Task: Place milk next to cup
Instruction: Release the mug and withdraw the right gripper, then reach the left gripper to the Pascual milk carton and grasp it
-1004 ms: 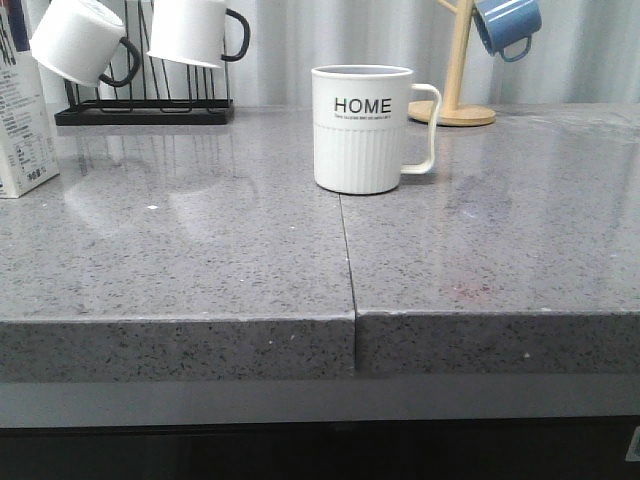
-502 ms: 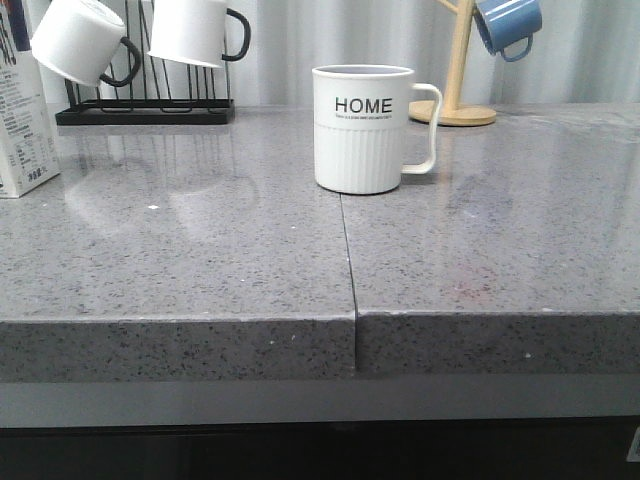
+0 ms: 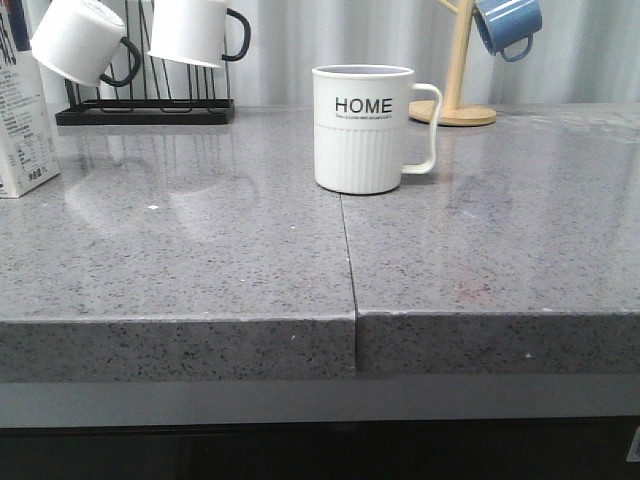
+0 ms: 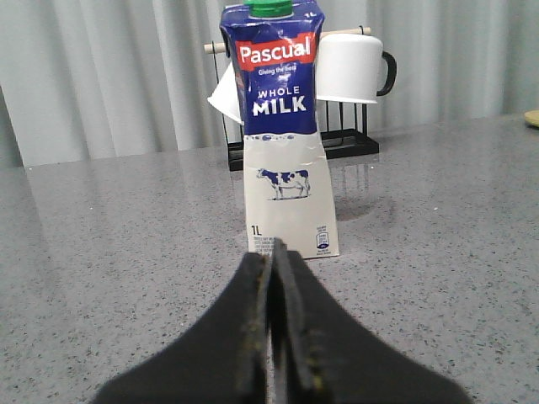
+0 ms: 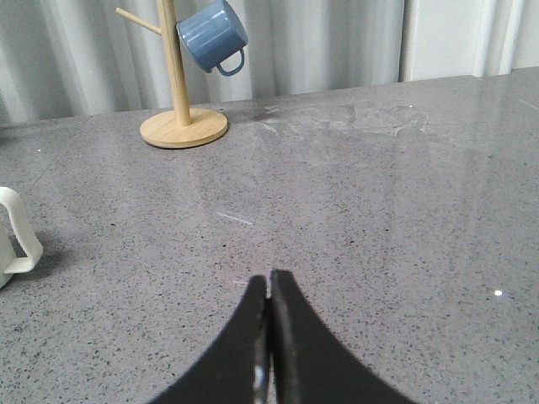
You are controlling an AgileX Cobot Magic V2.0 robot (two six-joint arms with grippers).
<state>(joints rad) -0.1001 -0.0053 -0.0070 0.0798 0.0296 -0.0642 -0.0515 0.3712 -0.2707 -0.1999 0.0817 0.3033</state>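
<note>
The milk carton stands upright on the grey counter, white with a dark blue top and a cow picture; in the front view only its side shows at the far left edge. The white HOME cup stands mid-counter, handle to the right; its handle shows in the right wrist view. My left gripper is shut and empty, pointing at the carton from a short distance. My right gripper is shut and empty over bare counter, right of the cup. Neither gripper shows in the front view.
A black rack with two white black-handled mugs stands at the back left behind the carton. A wooden mug tree with a blue mug stands at the back right. A seam runs down the counter to its front edge.
</note>
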